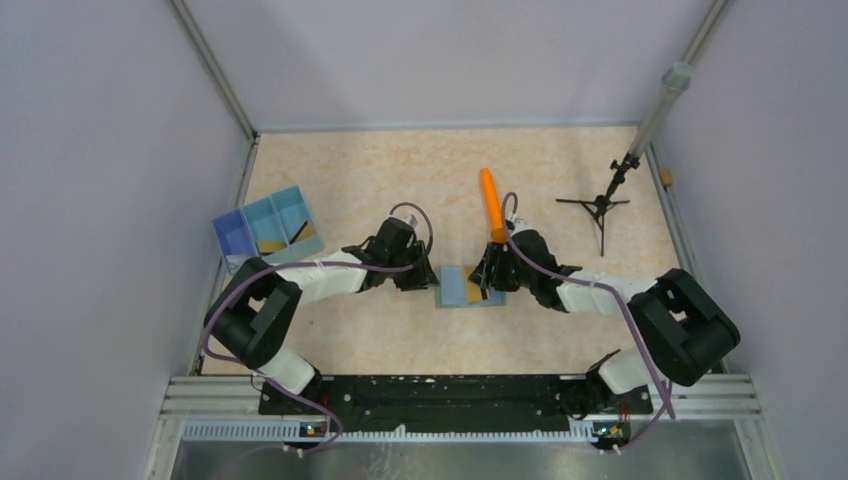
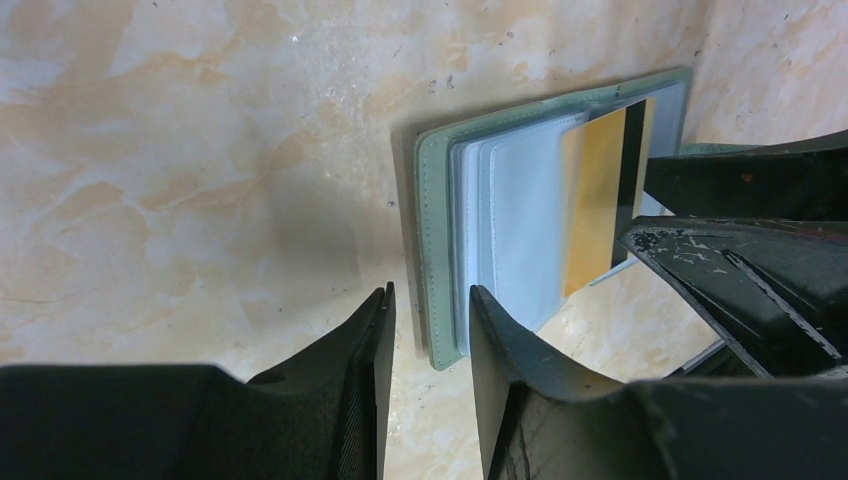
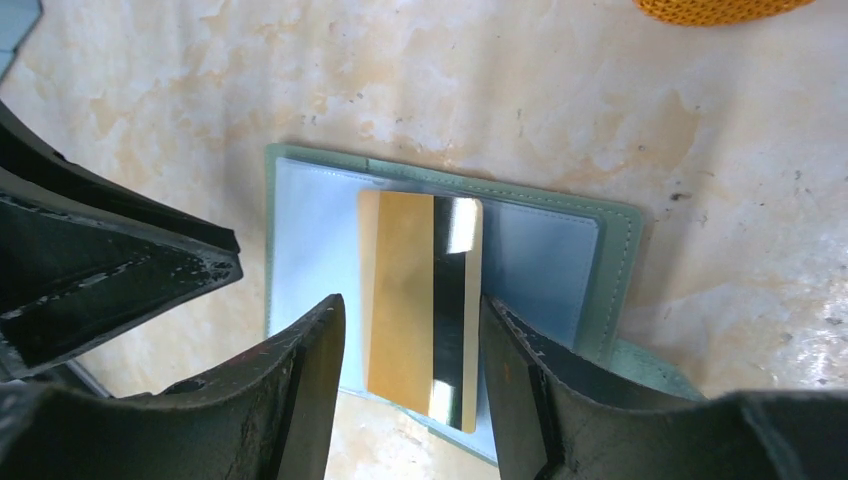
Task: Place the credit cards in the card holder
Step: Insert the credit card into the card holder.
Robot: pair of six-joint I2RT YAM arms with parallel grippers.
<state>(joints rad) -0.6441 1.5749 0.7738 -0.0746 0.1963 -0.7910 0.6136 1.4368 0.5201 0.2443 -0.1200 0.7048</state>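
Note:
The card holder (image 1: pixel 452 286) lies open on the table between both arms, pale blue inside with a grey-green rim (image 2: pixel 434 250). One gold credit card (image 3: pixel 405 300) with a dark stripe rests on its leaves, its far end tucked under a clear sleeve; the same card (image 2: pixel 595 200) shows in the left wrist view. My right gripper (image 3: pixel 412 310) is open, its fingers on either side of that card, the right one touching its edge. My left gripper (image 2: pixel 430 300) is open and straddles the holder's left edge, one finger (image 2: pixel 490 320) over the leaves.
A blue three-compartment tray (image 1: pixel 238 232) at the left holds more gold cards (image 1: pixel 270 246). An orange cylinder (image 1: pixel 490 203) lies just behind the right gripper. A black tripod stand (image 1: pixel 598 206) is at the back right. Walls close in the table on three sides.

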